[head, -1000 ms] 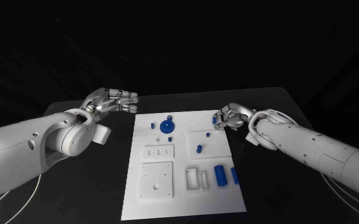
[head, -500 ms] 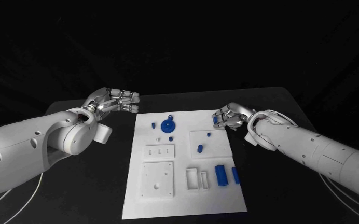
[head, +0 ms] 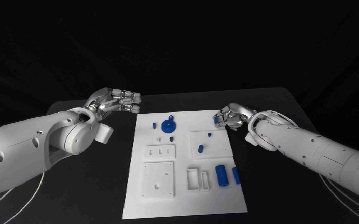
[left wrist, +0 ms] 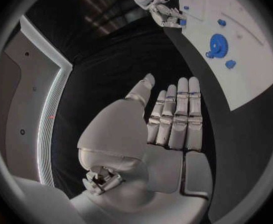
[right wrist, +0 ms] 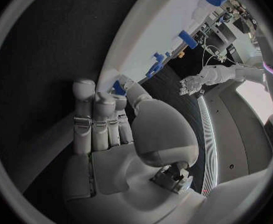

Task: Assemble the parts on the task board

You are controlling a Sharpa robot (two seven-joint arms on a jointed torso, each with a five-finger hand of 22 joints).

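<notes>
Reaching at the board's far right edge, the right hand pinches a small blue part; the left hand hovers empty beside the board, fingers straight. Next, likely: seating that part.

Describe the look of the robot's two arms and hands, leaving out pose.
Both arms are glossy white with rounded, bulbous joint housings. The left hand and the right hand are silver metal with segmented fingers and pale, smooth palm shells. Thin pale cables hang under each arm near the bottom corners of the head view.
</notes>
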